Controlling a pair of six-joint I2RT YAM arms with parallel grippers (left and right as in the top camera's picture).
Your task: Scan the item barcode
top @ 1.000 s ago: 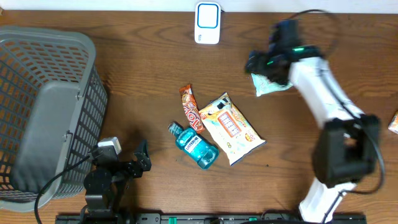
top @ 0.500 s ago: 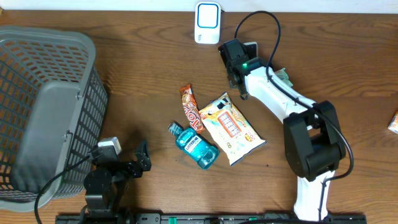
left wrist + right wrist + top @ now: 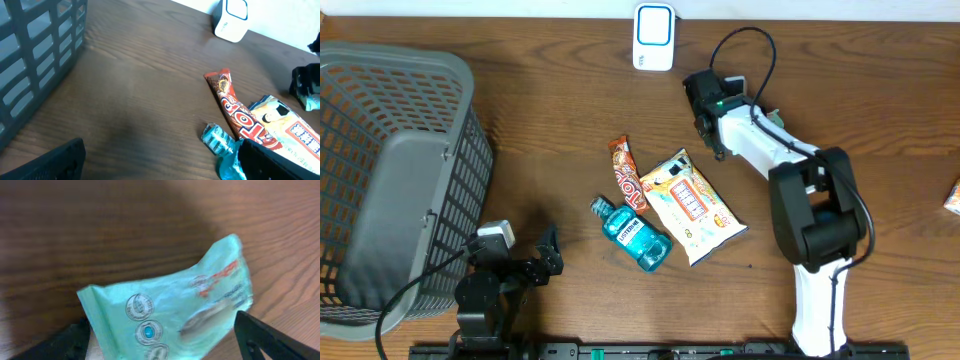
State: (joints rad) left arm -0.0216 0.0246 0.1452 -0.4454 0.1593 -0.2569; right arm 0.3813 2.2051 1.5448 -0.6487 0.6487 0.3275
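Note:
A mint-green packet [image 3: 170,315] fills the space between my right gripper's [image 3: 160,342] two dark fingers, which stand wide apart at its two lower corners; whether they press on it I cannot tell. From overhead the right arm [image 3: 760,140] reaches in just below the white and blue scanner [image 3: 653,35] and hides nearly all of the packet. My left gripper [image 3: 160,167] rests open over bare wood at the front left [image 3: 510,272]. A teal mouthwash bottle [image 3: 220,142] lies beside its right finger.
A red candy bar [image 3: 628,172], the teal bottle [image 3: 635,235] and a yellow snack bag [image 3: 692,205] lie mid-table. A large grey basket [image 3: 390,180] fills the left side. A small packet [image 3: 952,197] sits at the right edge.
My right arm has come down closer to the table, at a spot just below the scanner. The left arm has stayed still.

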